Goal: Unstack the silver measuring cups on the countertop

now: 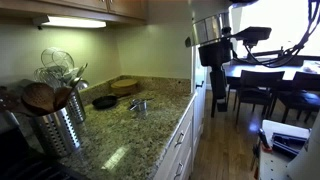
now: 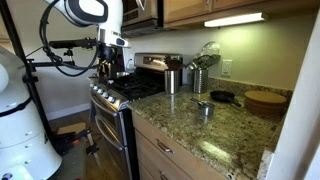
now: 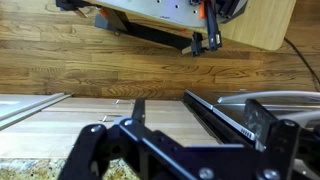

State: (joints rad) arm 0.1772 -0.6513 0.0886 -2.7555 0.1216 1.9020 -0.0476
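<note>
Silver measuring cups noted in one tight cluster on the granite counter, just beside the black pan, on the pan's side toward the counter's front edge. Whether they are nested is too small to tell. A steel utensil canister stands well apart from the pan. My gripper hangs well apart from the pan, off the counter, over the wood floor. Its jaws are spread wide, with nothing between them.
</note>
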